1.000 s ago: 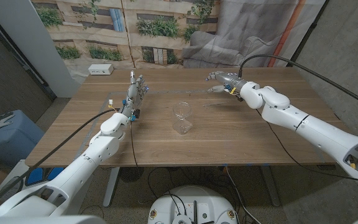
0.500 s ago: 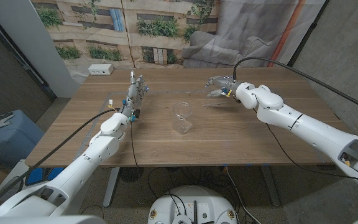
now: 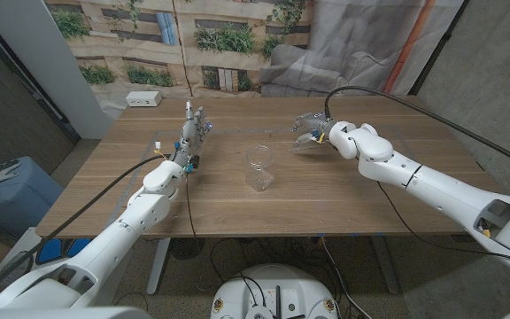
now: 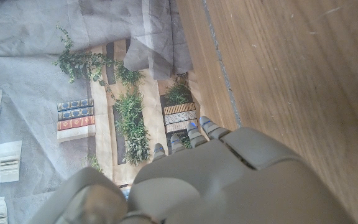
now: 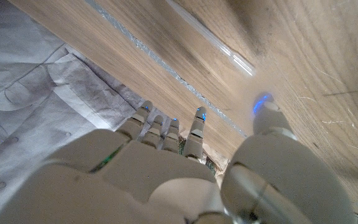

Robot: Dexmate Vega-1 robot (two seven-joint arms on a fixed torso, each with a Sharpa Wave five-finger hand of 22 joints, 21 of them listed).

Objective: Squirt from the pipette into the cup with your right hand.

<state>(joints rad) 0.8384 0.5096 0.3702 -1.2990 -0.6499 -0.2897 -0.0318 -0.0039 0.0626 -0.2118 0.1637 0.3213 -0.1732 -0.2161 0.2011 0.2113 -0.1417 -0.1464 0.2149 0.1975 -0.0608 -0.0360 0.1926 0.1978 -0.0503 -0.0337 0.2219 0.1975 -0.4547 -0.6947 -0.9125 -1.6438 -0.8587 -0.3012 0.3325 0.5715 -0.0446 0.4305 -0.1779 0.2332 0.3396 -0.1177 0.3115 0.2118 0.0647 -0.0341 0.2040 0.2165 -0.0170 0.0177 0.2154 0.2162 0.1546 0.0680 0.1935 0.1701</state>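
Around: a white box [image 3: 143, 99] is sitting at the table's [image 3: 326, 199] far left corner, well apart from your work.
Cup: the clear cup [image 3: 258, 167] is standing mid-table, between your two hands.
Pipette: the clear pipette [image 5: 211, 42] is lying on the wood just beyond your right fingers; it is hard to make out from the head.
Right hand: your right hand [image 3: 312, 129] is hovering over the pipette with fingers spread, gripping nothing.
Left hand: your left hand [image 3: 193, 133] is standing with fingers straight, holding nothing.
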